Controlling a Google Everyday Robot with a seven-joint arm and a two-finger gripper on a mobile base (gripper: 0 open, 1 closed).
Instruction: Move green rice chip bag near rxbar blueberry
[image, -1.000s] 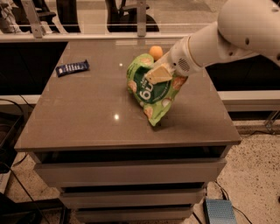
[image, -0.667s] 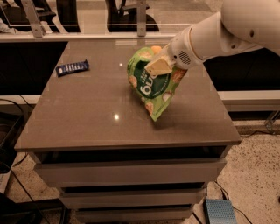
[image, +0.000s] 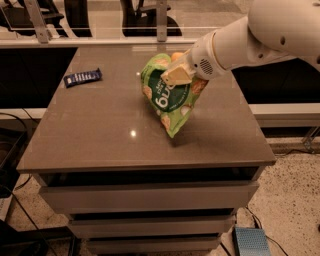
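Note:
The green rice chip bag (image: 167, 100) is a crinkly light-green pouch with a dark green circle and white lettering. It hangs tilted above the middle of the grey table (image: 100, 130), its lower corner just over the surface. My gripper (image: 175, 75) comes in from the right on a white arm and is shut on the bag's upper edge. The rxbar blueberry (image: 82, 77), a small dark navy bar, lies flat near the table's far left corner, well to the left of the bag.
A small orange ball (image: 176, 55) shows just behind the bag's top. The table has drawers below its front edge. A railing with posts (image: 161, 22) runs behind the table. A small blue box (image: 250, 241) lies on the floor at the lower right.
The gripper has carried the bag slightly left and up; the bag still hangs just over the table.

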